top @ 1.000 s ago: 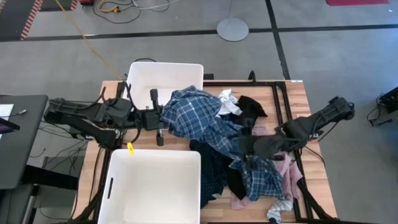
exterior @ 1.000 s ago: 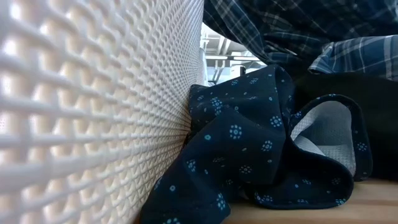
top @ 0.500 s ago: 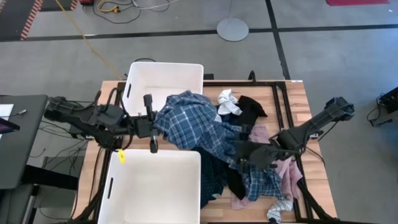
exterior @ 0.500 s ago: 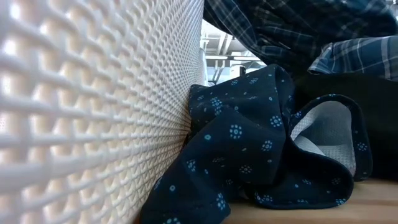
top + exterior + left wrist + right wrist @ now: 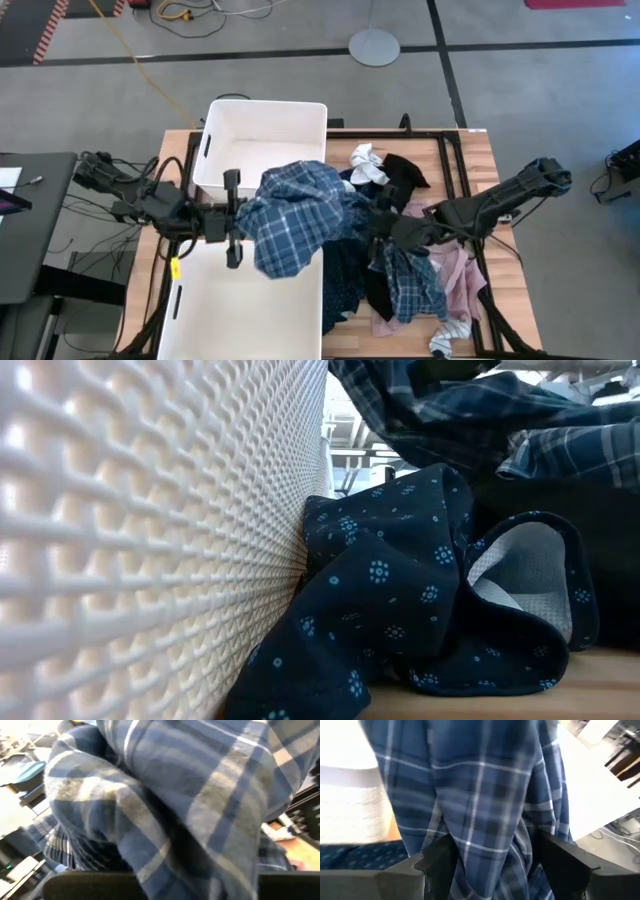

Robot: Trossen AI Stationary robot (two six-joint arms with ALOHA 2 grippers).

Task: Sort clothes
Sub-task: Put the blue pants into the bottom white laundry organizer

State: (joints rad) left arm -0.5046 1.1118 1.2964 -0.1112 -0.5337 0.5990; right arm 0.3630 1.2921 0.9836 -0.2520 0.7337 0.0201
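The blue-white plaid shirt [image 5: 295,215] hangs bunched over the far right corner of the near white bin [image 5: 200,300]. My left gripper [image 5: 243,222] is shut on its left end. Its other end trails down onto the clothes pile. My right gripper [image 5: 378,228] stands open in the table's middle, with a hanging stretch of the plaid shirt [image 5: 485,820] between its fingers. The navy dotted piece [image 5: 400,590] lies against the near bin's wall. At the far side of the pile lie a black piece [image 5: 405,175] and white socks [image 5: 368,165]; the pale pink shirt [image 5: 465,280] lies at its right. My left gripper holds a bunched fold of the plaid shirt [image 5: 165,845] at its left end, coming in level from the table's left. The cloth fills the wrist view and hides the fingers. That end is lifted clear above the near bin's rim, and the rest sags right onto the pile. My right gripper has plaid cloth running between its fingers [image 5: 437,857]; I cannot tell whether they touch it.
The far white bin [image 5: 265,125] stands at the table's far left. A striped sock [image 5: 448,340] lies at the near right edge. Black frame rails [image 5: 455,160] run along the table's right part. Bare wood shows at the far right.
My left gripper has gone toward the table's near edge and a little left, drawing the plaid shirt's end from in front of the far bin to above the near bin's corner; the shirt has bunched up leftward off the pile. My right gripper has sunk and tipped toward the shirt, staying open.
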